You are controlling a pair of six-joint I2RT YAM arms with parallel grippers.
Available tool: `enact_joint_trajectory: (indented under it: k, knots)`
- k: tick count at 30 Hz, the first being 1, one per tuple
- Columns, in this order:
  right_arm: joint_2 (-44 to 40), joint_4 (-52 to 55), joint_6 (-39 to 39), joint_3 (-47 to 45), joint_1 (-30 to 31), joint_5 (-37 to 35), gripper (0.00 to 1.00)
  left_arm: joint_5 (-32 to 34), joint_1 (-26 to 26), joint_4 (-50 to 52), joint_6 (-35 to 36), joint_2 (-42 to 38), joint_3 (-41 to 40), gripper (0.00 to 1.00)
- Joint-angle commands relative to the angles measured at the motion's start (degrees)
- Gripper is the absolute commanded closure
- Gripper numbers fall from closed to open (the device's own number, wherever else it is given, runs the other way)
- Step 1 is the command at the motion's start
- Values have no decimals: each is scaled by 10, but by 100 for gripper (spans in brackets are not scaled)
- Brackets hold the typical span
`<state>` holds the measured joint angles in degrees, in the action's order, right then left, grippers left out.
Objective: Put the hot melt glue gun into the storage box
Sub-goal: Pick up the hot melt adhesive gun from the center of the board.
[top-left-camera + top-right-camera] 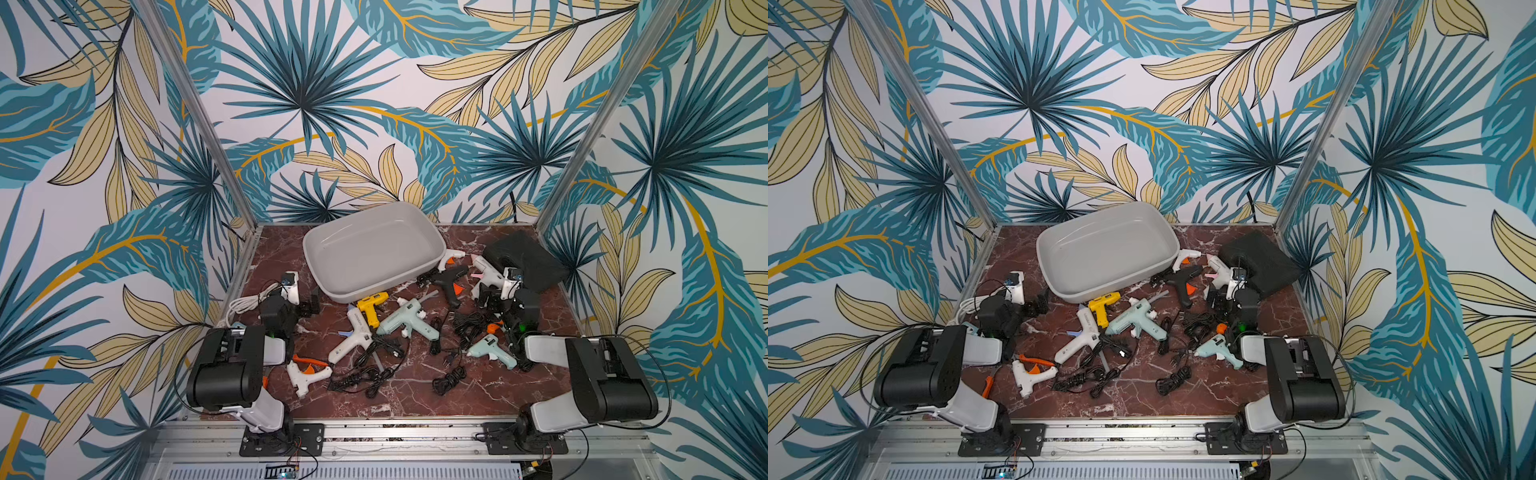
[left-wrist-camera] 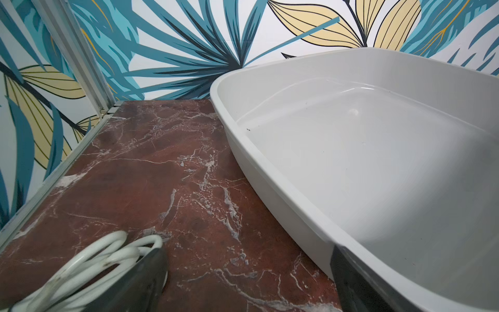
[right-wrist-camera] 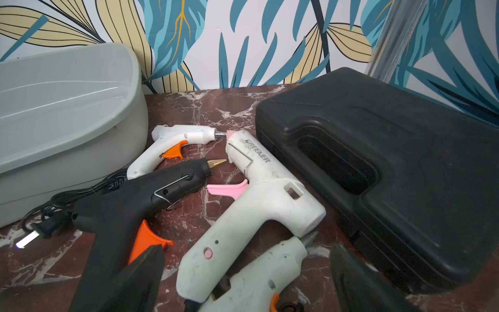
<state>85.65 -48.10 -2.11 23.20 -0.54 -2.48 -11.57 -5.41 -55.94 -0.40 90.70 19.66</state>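
Nearest, a white gun with an orange trigger [image 1: 309, 376] and black cord bundles [image 1: 365, 380] lie on the marbled surface [image 1: 478, 395]. Behind them are a small mint gun [image 1: 492, 351], a blue-triggered white gun [image 1: 353, 336], a large mint gun [image 1: 409, 322] and a yellow gun [image 1: 372, 307], which lies just beside the storage box [image 1: 374, 249]. Every gun lies outside the box.

The left jaws stand apart, holding nothing, with a white coiled cord [image 2: 89, 267] beside them. The right jaws stand apart near a pink-triggered white gun [image 3: 251, 210], which lies between a black gun [image 3: 129, 205] and the black case [image 3: 391, 162] at the back.

Only the right wrist view shows the "GREENER" lettering and the black gun's brass nozzle.
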Motion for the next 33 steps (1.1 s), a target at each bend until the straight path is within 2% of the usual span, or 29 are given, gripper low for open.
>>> enact_joint_trajectory:
  k: [1, 26, 30, 33]
  knots:
    - [4, -3, 0, 3, 2, 5, 1, -11, 4, -14, 2, -9, 6, 0]
    - [0, -7, -1, 1, 2, -4, 1, -19, -2, -15, -4, -11, 6, 0]
    - [-49, 35, -6, 2, 2, -19, 1, -17, -14, -6, -21, -52, -5, 0]
    - [-99, 111, -20, 15, 2, -34, 0, -14, -20, 34, -30, -112, -10, 0]
